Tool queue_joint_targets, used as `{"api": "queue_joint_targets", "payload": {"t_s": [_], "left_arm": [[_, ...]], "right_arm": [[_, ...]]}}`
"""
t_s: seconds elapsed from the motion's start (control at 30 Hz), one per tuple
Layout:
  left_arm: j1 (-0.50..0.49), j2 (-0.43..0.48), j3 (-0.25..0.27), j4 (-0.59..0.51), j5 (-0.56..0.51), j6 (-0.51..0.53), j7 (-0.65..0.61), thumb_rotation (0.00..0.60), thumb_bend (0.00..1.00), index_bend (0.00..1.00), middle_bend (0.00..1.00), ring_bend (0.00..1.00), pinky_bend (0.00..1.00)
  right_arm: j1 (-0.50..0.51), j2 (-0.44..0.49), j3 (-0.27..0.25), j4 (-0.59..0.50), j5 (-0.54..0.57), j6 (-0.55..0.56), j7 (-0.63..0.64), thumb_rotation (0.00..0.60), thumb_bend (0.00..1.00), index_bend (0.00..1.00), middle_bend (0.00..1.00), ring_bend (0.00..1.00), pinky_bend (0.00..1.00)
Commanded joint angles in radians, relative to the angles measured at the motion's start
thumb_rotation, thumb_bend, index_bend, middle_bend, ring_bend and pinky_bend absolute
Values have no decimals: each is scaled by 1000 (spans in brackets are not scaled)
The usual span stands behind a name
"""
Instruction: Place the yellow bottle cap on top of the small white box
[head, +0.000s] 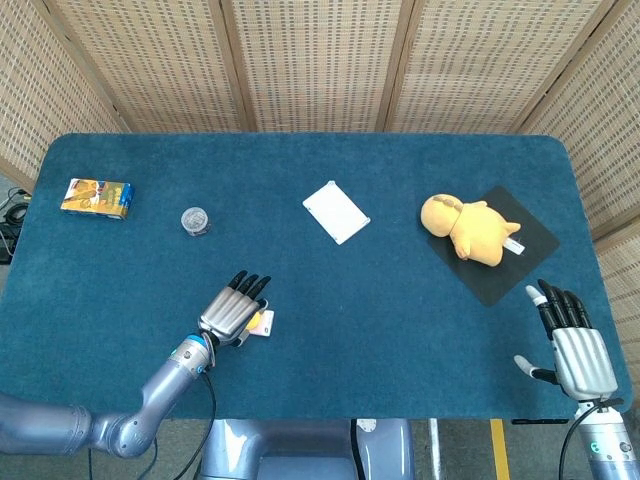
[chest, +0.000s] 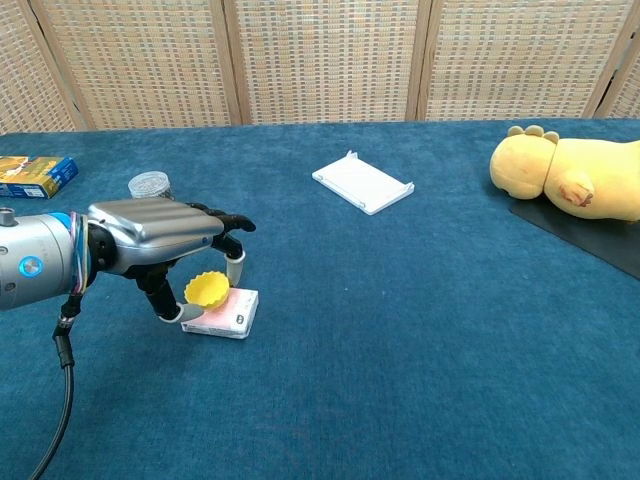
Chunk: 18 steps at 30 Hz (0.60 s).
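The yellow bottle cap (chest: 206, 290) is pinched in my left hand (chest: 160, 241) and hangs just over the left end of the small white box (chest: 232, 314), which lies flat on the blue table (chest: 400, 330). From the head view my left hand (head: 232, 312) covers most of the box (head: 265, 324), and only a sliver of the cap (head: 254, 321) shows. I cannot tell whether the cap touches the box. My right hand (head: 574, 340) is open at the table's front right corner, holding nothing.
A flat white lid (head: 336, 211) lies mid-table. A yellow plush toy (head: 465, 227) rests on a black mat (head: 520, 250) at the right. A small clear jar (head: 195, 220) and a yellow-blue carton (head: 97, 196) sit at the left. Wicker screens stand behind.
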Motion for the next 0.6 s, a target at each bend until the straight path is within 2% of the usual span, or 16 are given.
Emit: {"api": "queue_joint_targets", "payload": {"t_s": [0.03,0.17,0.33,0.6], "left_arm": [[-1,-3,0,3,-4,2,-2,600,377,242,0,0,0],[1,-2,-1,7,4,7,-9,600,372,161,0,0,0],[7,6,-2,8,22,9,-32,600,361,126,0,0,0],[61,64,-22,-27,142,71,-153,600,313,47,0,0,0]], "right_arm": [[0,-1,-1,1,-2,0,-3,600,0,55,0,0,43],[-1,-1,0,1,-1,1,-3,600,0,54,0,0,44],[-1,-3,-1,1,-4,3,-5,600,0,54,0,0,43],[0,-4,-1,6,-2,1,-3,600,0,54,0,0,43]]}}
